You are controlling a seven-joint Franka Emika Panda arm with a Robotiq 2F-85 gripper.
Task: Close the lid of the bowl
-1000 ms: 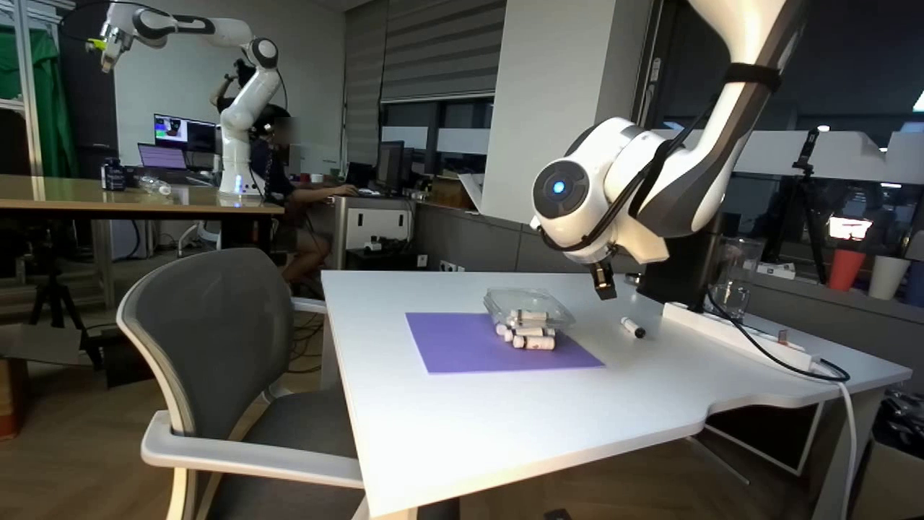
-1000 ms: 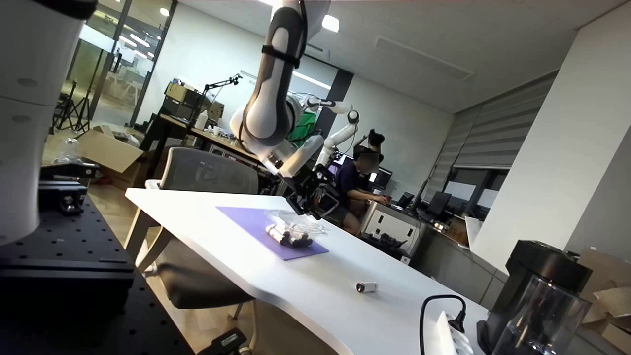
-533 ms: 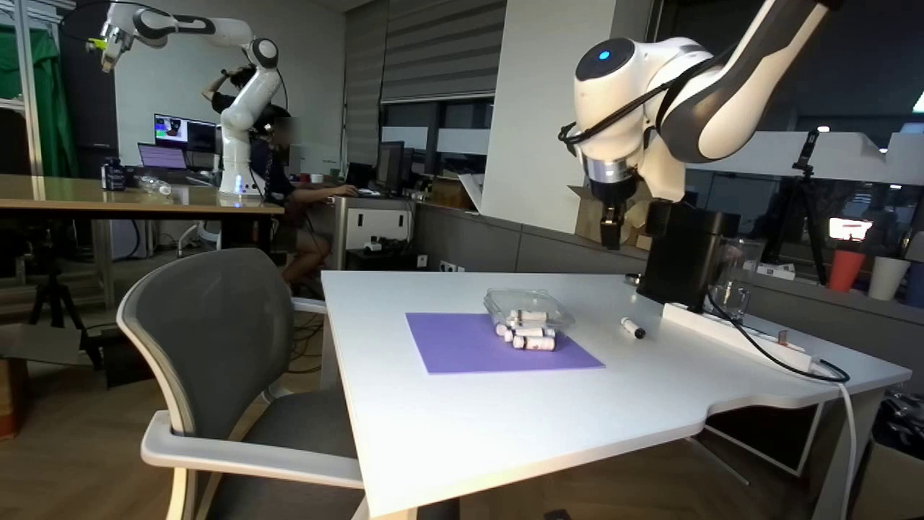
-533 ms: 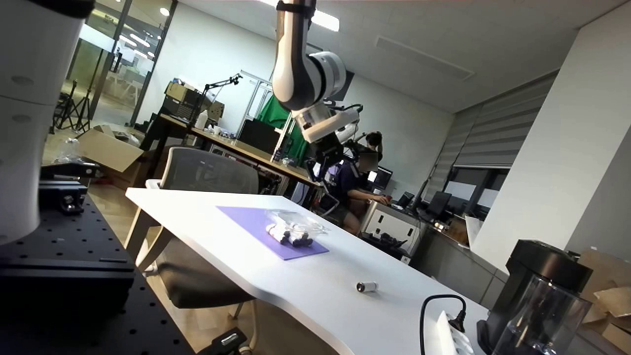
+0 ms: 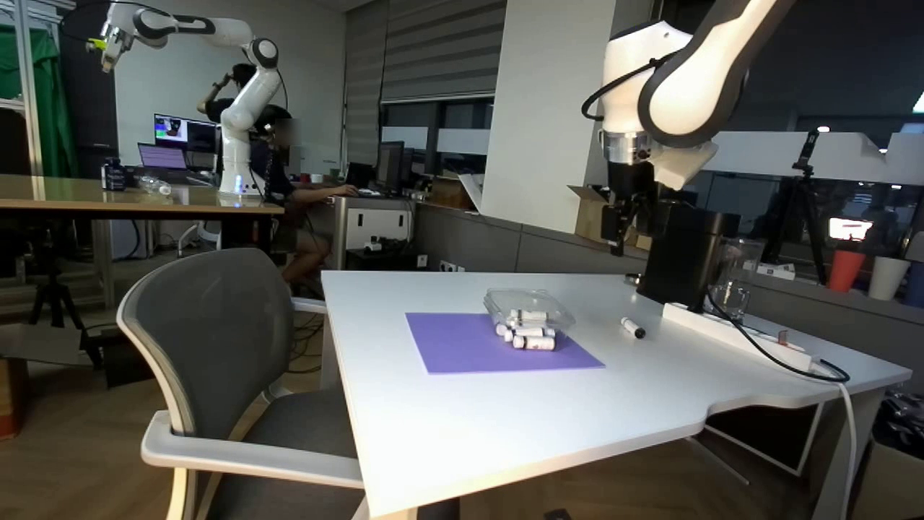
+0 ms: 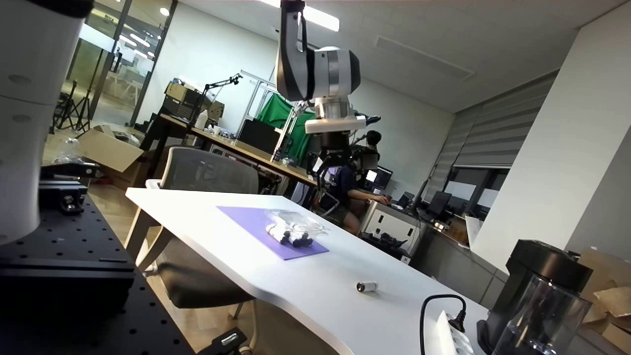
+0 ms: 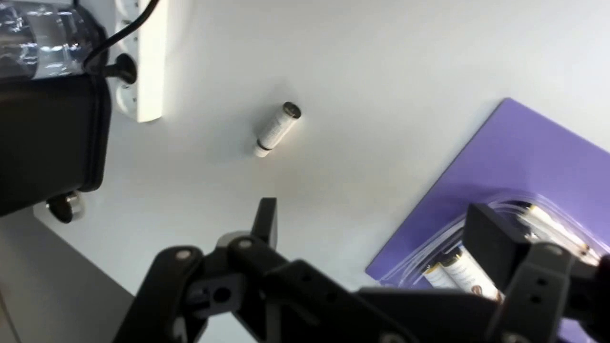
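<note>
The bowl, a clear plastic container [image 5: 530,303] with several small white bottles [image 5: 534,343], sits on a purple sheet [image 5: 462,350]. The container also shows in an exterior view [image 6: 298,221] and, partly hidden by a finger, in the wrist view [image 7: 419,255]. I cannot tell how its lid stands. One loose white bottle with a dark end [image 7: 278,127] lies on the table, also visible in both exterior views [image 5: 632,328] [image 6: 367,287]. My gripper [image 7: 371,207] is open and empty, pointing down at a slant, raised above the table; it shows in both exterior views [image 5: 613,245] [image 6: 319,178].
A black machine with a clear tank [image 5: 678,253] stands at the table's edge. A white power strip [image 5: 736,339] with a black cable lies beside it. A grey chair [image 5: 209,347] stands against the table [image 5: 505,426].
My gripper has risen higher over the table and still points down at a slant. It has also rotated a lot. The container and bottles have not moved.
</note>
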